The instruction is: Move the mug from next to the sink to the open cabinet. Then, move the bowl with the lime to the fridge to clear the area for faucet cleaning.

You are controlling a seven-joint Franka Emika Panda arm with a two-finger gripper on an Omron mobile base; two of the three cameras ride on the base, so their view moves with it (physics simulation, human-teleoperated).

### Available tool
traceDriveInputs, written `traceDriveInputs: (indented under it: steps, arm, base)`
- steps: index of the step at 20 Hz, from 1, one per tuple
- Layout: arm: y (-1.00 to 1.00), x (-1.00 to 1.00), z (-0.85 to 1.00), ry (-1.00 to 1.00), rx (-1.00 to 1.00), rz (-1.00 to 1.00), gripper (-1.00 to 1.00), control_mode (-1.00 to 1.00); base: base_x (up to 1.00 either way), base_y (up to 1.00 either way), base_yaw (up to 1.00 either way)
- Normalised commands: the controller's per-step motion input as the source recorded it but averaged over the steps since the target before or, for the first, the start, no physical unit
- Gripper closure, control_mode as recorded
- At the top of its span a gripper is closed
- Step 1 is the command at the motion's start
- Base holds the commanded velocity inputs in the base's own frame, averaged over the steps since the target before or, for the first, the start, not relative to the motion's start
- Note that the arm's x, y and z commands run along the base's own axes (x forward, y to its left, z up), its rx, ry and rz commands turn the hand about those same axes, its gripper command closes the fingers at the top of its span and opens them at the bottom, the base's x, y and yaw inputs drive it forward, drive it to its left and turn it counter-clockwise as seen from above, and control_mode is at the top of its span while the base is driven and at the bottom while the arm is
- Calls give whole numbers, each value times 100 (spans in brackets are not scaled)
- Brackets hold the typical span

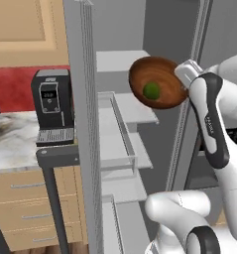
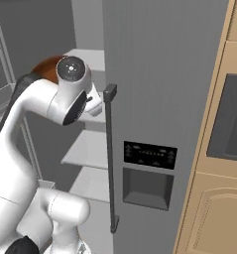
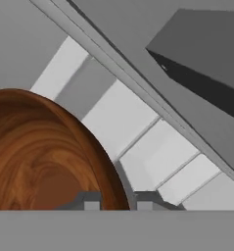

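- Bowl (image 3: 45,157) is sitting right against the fingertips (image 3: 91,202), its rim passing between them; the gripper (image 3: 117,203) is clenching that rim.
- Lime (image 1: 151,90) is resting inside, beyond the fingers, loose and likely to roll.
- Fridge (image 2: 159,74) shelves (image 3: 118,117) are lying just past the rim.
- Wood looks stiff and light; gripping the rim edge seems right.

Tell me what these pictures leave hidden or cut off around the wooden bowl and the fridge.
- Right base view: the round reddish-brown wooden bowl is mostly hidden behind the arm's white joint.
- Hand view: the bowl is cut off by the left and bottom edges, hiding the lime.
- Left base view: the jaws' hold on the rim is hidden behind the wrist; the small green lime shows.
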Motion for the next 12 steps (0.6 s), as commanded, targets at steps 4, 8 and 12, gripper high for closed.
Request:
traceDriveInputs:
  steps: [4,8,12]
  arm:
    - [1,12,15,13,27,-20,100,-100]
    - [29,22,8,2,14,-27,100,-100]
    - [48,35,16,4,9,-31,100,-100]
  base:
    - [0,0,0]
    - [0,0,0]
    - [0,0,0]
